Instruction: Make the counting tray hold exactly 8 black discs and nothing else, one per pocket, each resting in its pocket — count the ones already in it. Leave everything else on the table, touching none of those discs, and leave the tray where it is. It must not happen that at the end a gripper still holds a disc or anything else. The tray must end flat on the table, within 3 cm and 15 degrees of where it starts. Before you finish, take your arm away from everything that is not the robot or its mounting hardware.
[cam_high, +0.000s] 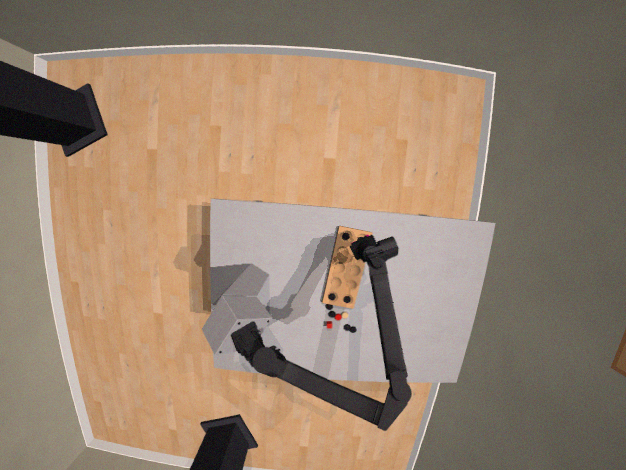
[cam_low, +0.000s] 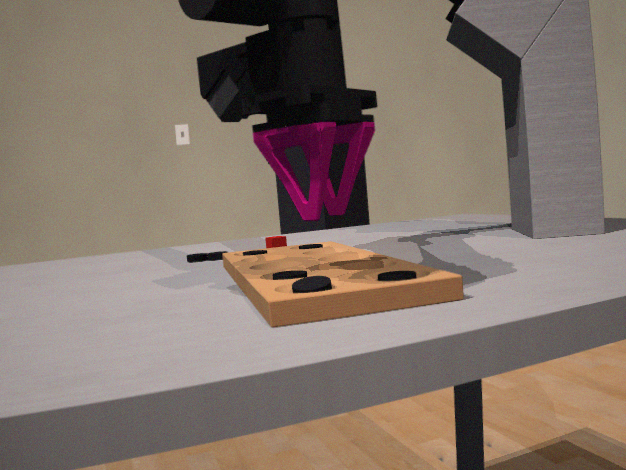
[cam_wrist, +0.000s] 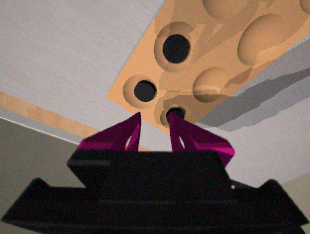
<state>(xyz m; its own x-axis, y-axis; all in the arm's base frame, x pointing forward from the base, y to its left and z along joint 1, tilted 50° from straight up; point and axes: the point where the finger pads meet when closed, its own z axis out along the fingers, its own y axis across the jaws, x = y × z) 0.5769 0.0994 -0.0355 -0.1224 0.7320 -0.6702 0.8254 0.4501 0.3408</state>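
The wooden counting tray (cam_high: 344, 268) lies flat on the grey table; it also shows in the side view (cam_low: 343, 283) and the wrist view (cam_wrist: 210, 60). Several black discs sit in its pockets: two at the end near the arm's base (cam_high: 331, 295) (cam_high: 347, 298), and three at the other end (cam_low: 396, 275) (cam_low: 289, 274) (cam_low: 311, 284). My gripper (cam_low: 318, 212) hangs well above that end, over the corner disc (cam_wrist: 176, 112). Its magenta fingers stand a little apart with nothing between them. The middle pockets are bare.
Loose pieces lie on the table by the tray's near end: black discs (cam_high: 329, 306) (cam_high: 349, 328), a red disc (cam_high: 338, 316), a cream disc (cam_high: 344, 314) and a red cube (cam_high: 329, 325). A grey mount block (cam_low: 551, 116) stands behind the tray.
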